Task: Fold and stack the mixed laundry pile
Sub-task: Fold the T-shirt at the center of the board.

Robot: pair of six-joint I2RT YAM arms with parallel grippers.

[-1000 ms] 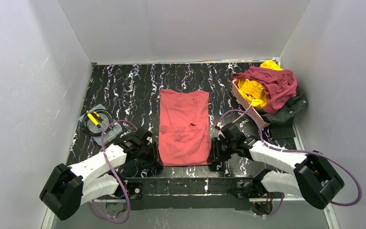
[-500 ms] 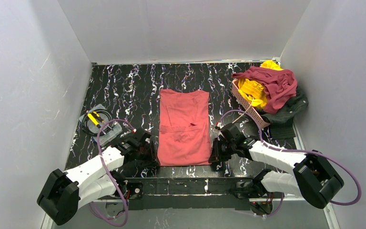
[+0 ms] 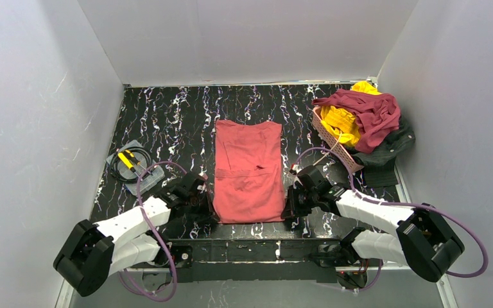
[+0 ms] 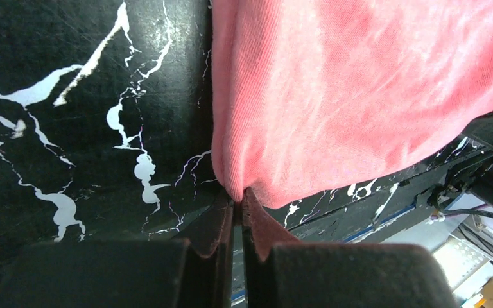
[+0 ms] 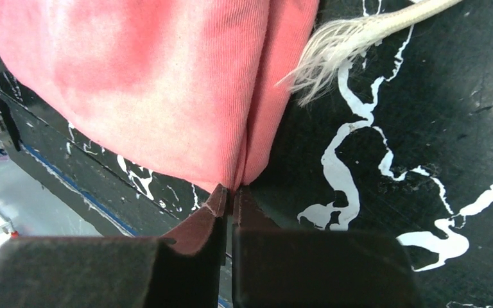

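Note:
A salmon-red garment (image 3: 248, 170) lies flat as a long rectangle in the middle of the black marbled table. My left gripper (image 3: 210, 212) is shut on its near left corner; in the left wrist view the cloth (image 4: 359, 96) is pinched at the tips of that gripper (image 4: 239, 196). My right gripper (image 3: 287, 212) is shut on the near right corner, the fabric (image 5: 167, 83) drawn to a point in this gripper (image 5: 230, 192). The rest of the laundry pile, a dark maroon (image 3: 367, 112), a yellow (image 3: 340, 122) and a charcoal garment (image 3: 391, 144), is heaped at the back right.
A pink lattice basket (image 3: 334, 144) lies tipped under the heap. A frayed cream cord (image 5: 359, 32) lies beside the right corner. A clear tray with yellow-handled tools and a black cable (image 3: 131, 165) sits at the left. The table's near edge (image 3: 250, 232) runs just in front of the gripped corners.
Both grippers have closed onto the near corners of the salmon-red garment. The left arm shifted slightly right toward the cloth.

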